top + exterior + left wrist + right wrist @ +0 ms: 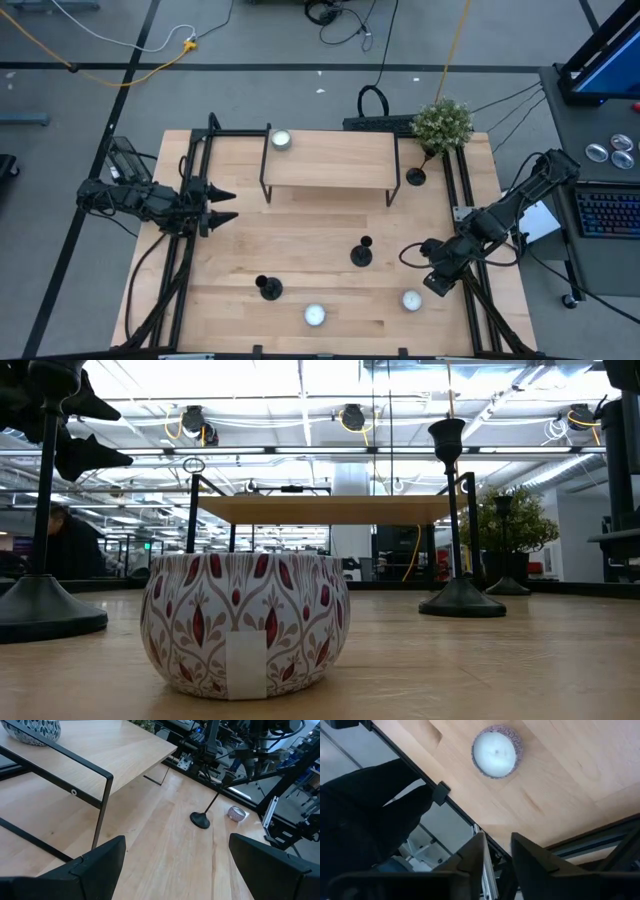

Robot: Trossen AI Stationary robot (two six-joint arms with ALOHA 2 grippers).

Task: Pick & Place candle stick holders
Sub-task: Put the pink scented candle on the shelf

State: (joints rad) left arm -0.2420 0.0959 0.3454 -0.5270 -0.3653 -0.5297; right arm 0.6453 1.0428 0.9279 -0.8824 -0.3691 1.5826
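Your left gripper [228, 204] waits at the pale wooden counter's [300, 230] left edge, jaws spread; your right gripper [436, 283], jaws nearly together and empty, hovers beside 1 white tin candle [411, 299], clear of the 3 matte black candle stick holders [362, 253].

The right end effector [496, 851] points down at the edge of the wooden tabletop [570, 780], its two dark fingers [470, 857] standing close together with only a narrow gap between them. A small round candle tin [496, 751] with a patterned purple-grey wall and white wax sits on the wood near that edge, apart from the fingers. A black metal rail [420, 770] runs along the tabletop's edge, carrying a small square black clip [440, 793]. Beyond the edge lies grey floor [340, 760], partly covered by a person's legs in dark clothing.
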